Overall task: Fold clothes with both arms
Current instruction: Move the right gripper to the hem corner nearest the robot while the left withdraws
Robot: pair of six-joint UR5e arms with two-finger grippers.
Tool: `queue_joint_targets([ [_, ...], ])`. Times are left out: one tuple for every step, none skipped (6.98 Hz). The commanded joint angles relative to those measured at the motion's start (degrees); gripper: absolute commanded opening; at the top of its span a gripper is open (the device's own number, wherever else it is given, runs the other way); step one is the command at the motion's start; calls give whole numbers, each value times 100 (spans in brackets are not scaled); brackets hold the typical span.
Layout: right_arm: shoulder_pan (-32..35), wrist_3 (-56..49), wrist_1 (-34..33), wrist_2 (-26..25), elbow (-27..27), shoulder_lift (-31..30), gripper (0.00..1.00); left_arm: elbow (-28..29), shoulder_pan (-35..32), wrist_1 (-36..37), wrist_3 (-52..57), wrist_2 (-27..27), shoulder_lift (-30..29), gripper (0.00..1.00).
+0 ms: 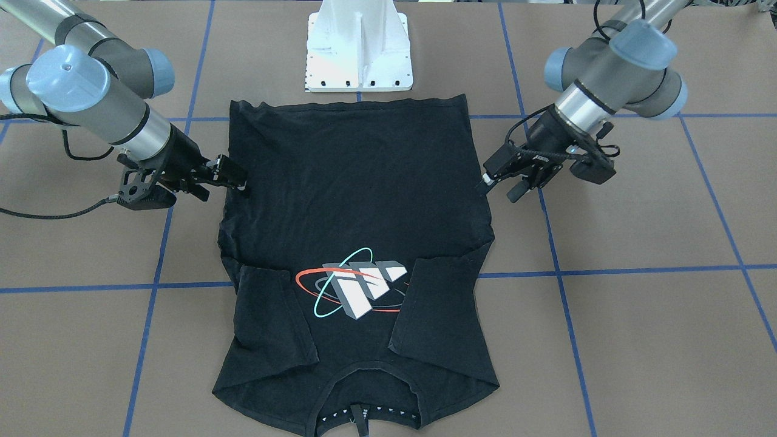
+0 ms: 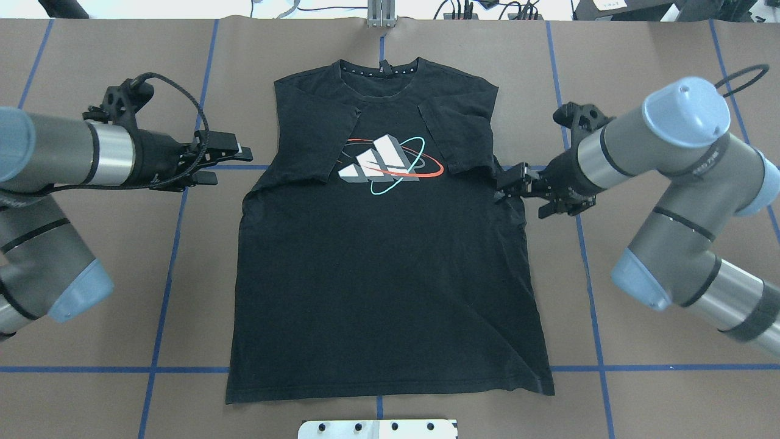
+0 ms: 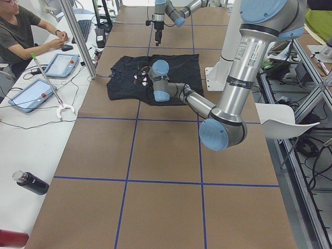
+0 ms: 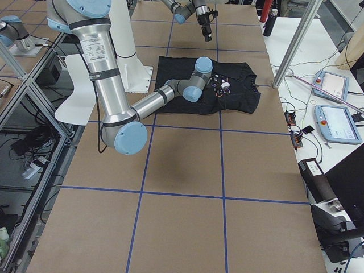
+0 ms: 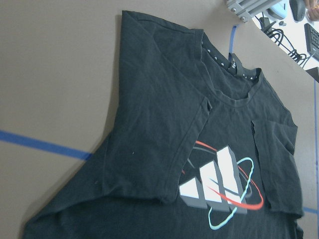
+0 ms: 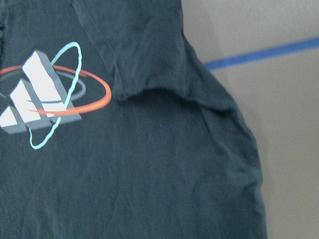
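A person (image 3: 23, 32) sits by a tablet (image 3: 61, 64) (dark bottle (image 3: 31, 182) lying farther along) beside the blue-taped table (image 3: 161, 150).

I see bare table (image 2: 122, 274) left and right of the shirt (image 2: 384, 274), so there's room to pass on both sides. Left gripper (image 2: 232, 167) sits apart from the shirt's left edge. Right gripper (image 2: 520, 196) is at its right edge, by the sleeve. Pedestal (image 2: 378, 428) blocks just near of the hem. Cables (image 2: 463, 9) lie far past the collar.
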Motion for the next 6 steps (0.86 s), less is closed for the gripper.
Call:
queue_joint_targets([
  [-904,746,8,-299,850,-863,100,-431,5,13,0,24,368,100],
  [-1344,784,8,-537,1142,-1294,100,-432,5,13,9,32,377,100],
  [-1714,863,34,-722,1162,-1473,100,-440,5,13,9,41,377,100],
  [-1961,881,504,-785,1162,-1831,100,-440,13,13,9,41,377,100],
  [-2138,1134,1127,-881,1153,-2200,100,-440,14,13,9,41,368,100],
  [-2418,1293,1290,-1047,1145,-2282,100,-440,14,13,9,41,377,100],
])
